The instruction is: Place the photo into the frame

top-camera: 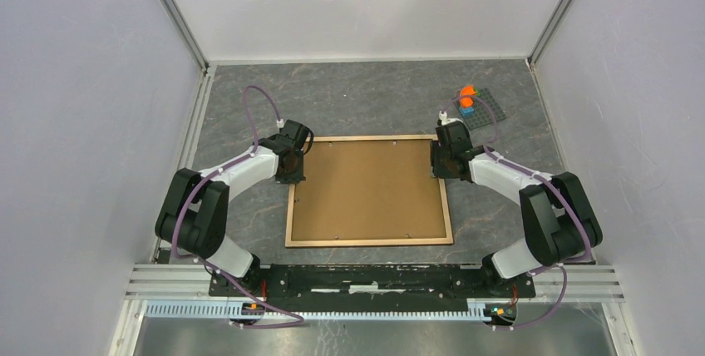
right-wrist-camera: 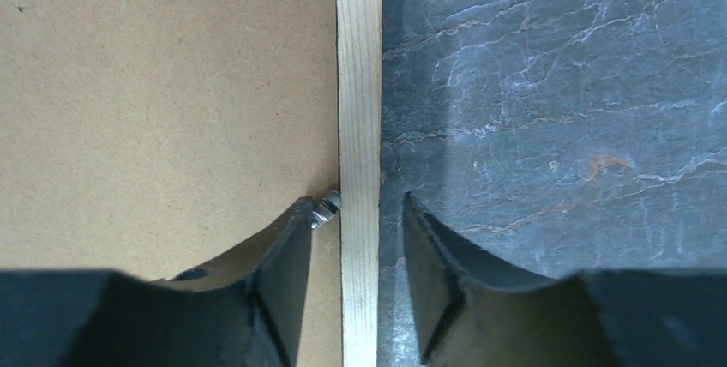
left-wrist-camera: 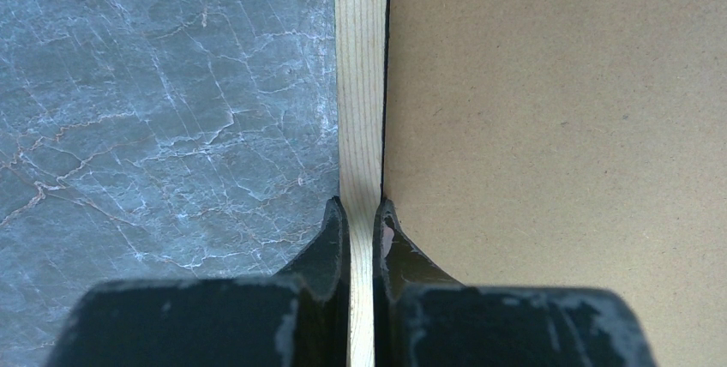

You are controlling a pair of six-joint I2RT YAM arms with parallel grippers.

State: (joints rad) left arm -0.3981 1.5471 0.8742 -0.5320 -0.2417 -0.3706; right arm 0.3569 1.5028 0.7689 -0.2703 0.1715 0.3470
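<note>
The left gripper clenches the pale wooden left rim of the frame; the right gripper straddles the right rim, jaws released, beside the fibreboard backing

Top view: sat high above and behind arm bases, looked down and forward, far enough to take in whole bench. Left wrist view: looked straight down past left fingers, very near frame left rim. Right wrist view: likewise close, past right fingers, over right rim. All three shared rim, panel, bench.
</note>
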